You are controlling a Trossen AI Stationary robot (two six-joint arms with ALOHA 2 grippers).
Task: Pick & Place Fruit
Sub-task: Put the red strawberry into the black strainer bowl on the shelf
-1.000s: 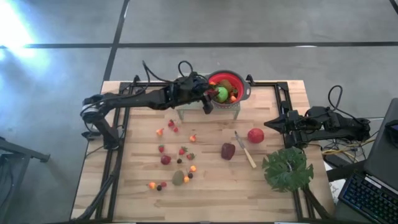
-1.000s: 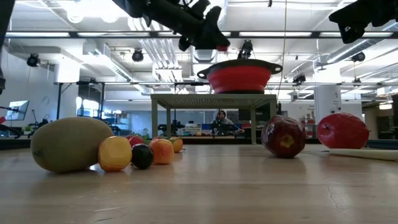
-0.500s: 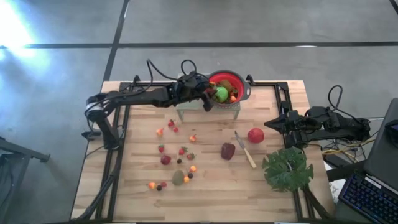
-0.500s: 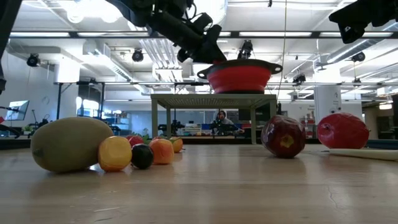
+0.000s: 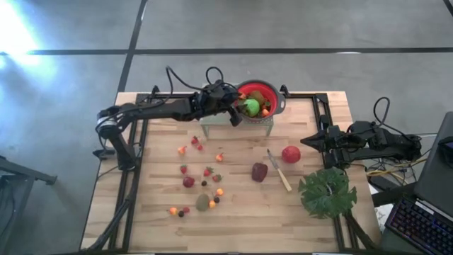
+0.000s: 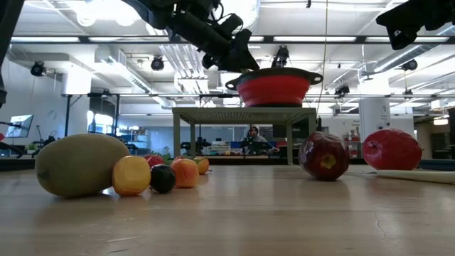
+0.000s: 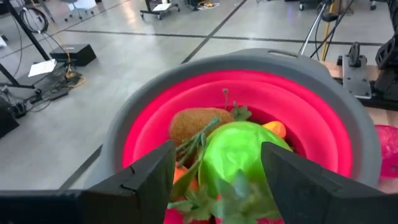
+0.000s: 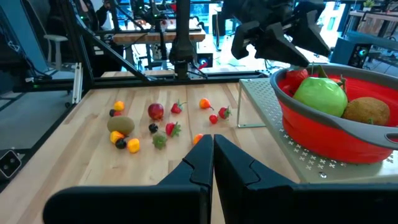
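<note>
A red bowl with a grey rim (image 5: 269, 91) stands on a small metal rack (image 5: 212, 127) at the table's far middle. In it lie a green apple (image 7: 242, 155), a kiwi (image 7: 196, 124), an orange piece and leafy strawberries. My left gripper (image 7: 217, 149) hovers open and empty over the bowl's left rim (image 5: 236, 115). Loose on the wood lie a red apple (image 5: 290, 154), a dark maroon fruit (image 5: 260, 171), a kiwi (image 5: 203, 202), strawberries (image 5: 207, 171) and orange pieces (image 5: 173, 210). My right gripper (image 8: 212, 149) waits shut at the table's right edge (image 5: 308, 140).
A pale-handled knife (image 5: 278, 170) lies between the maroon fruit and the red apple. A big green leaf (image 5: 327, 193) lies at the near right corner. Black frame rails run along the table's left and right sides. A person sits far off beyond the table (image 6: 253, 134).
A small red thing showed at my left gripper's fingertips above the bowl's rim a second ago; it no longer shows there. The gripper has come down a little toward the rim and then kept still.
</note>
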